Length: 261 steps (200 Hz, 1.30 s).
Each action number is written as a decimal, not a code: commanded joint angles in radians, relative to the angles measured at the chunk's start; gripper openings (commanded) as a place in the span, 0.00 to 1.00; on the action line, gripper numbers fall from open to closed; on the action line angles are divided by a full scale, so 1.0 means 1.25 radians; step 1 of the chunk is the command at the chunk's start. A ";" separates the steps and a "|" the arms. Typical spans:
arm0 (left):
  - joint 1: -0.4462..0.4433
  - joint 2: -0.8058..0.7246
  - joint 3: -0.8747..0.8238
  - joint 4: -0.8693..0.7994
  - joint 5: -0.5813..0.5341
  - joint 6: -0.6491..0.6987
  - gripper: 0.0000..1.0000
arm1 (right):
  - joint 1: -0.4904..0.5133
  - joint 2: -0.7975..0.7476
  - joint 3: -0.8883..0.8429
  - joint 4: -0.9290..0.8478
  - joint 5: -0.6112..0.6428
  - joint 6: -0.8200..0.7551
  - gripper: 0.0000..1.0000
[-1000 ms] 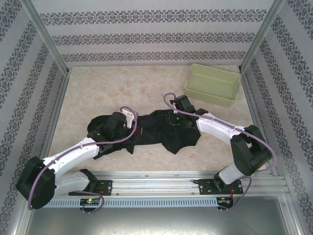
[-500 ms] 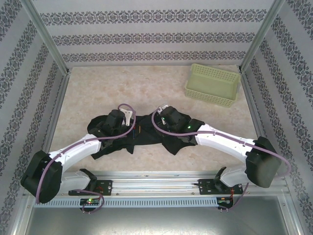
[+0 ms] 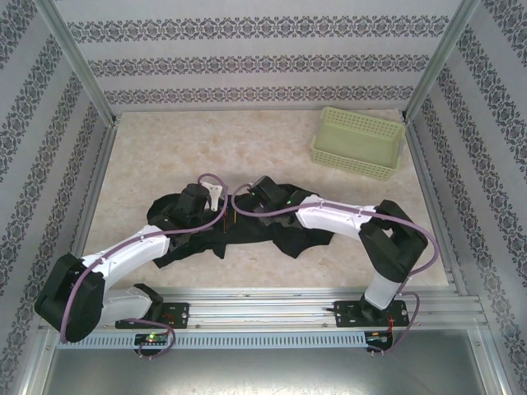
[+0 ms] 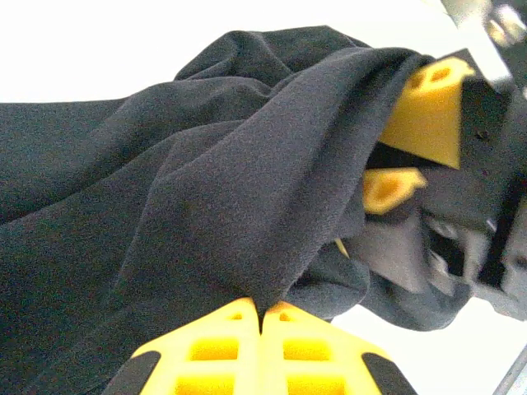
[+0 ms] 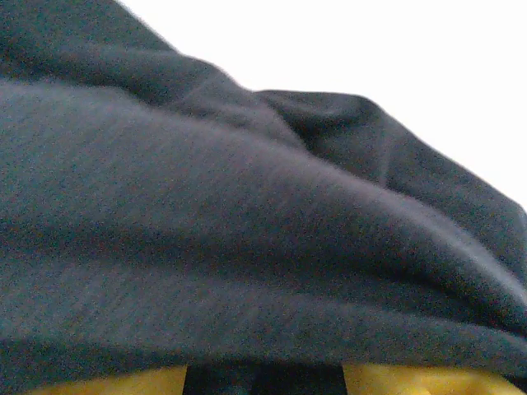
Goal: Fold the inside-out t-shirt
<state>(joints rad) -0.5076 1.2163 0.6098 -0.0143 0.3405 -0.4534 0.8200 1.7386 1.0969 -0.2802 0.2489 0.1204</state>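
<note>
The inside-out t-shirt (image 3: 288, 234) lies crumpled, black, across the near middle of the table. My left gripper (image 3: 222, 217) is shut on a raised fold of it; the left wrist view has the yellow fingertips pressed together (image 4: 262, 311) with the dark fabric (image 4: 206, 189) pinched between them. My right gripper (image 3: 268, 206) sits right beside the left one, open. Its yellow fingers (image 4: 428, 107) stand apart at the end of that same fold. From the right wrist, the cloth (image 5: 247, 222) drapes over the gap between the parted fingers (image 5: 263, 380).
A pale green perforated basket (image 3: 358, 144) stands at the back right. Bare marble-patterned tabletop (image 3: 206, 148) lies behind and left of the shirt. Patterned walls and metal posts enclose the table; a rail (image 3: 263, 300) runs along the near edge.
My right arm swung left across the shirt until its gripper came next to the left one, and its jaws opened wider. The left gripper stayed shut on the fold.
</note>
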 commanded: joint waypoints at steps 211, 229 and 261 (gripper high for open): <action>0.045 0.084 0.035 -0.050 -0.075 -0.051 0.00 | -0.091 0.004 0.036 0.072 -0.074 0.191 0.00; 0.046 0.114 0.058 -0.088 -0.110 -0.053 0.00 | -0.092 -0.046 -0.015 0.087 -0.123 0.199 0.00; 0.068 0.152 0.088 -0.135 -0.161 -0.071 0.00 | -0.085 -0.160 -0.104 0.098 -0.189 0.195 0.00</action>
<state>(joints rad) -0.4557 1.3785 0.6727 -0.0822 0.2279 -0.5114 0.7170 1.6421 1.0348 -0.1818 0.0914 0.3450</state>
